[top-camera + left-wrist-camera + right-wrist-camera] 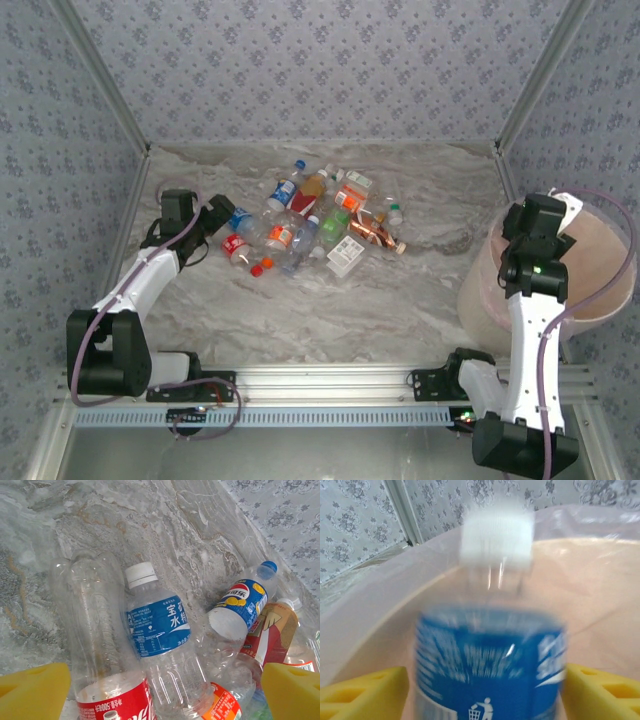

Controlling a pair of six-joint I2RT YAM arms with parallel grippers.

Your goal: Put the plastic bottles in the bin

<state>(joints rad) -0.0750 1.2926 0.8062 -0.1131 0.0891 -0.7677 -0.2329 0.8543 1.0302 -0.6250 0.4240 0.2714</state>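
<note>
R pincer (pixel 485 690), pads apart round blurred clear blue-label plastic bottle (pixel 490 655) over pale-pink round bin (pixel 600 580); L pincer (pixel 163 692) spread wide.

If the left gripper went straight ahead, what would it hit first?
Likely the white-capped blue-label bottle centred between its fingers; the red-label bottle beside it may be as near.

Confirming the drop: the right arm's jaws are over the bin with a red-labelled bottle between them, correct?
Not quite: the bottle has a blue label, not red, as the right wrist view shows; it is between the jaws over the bin.
</note>
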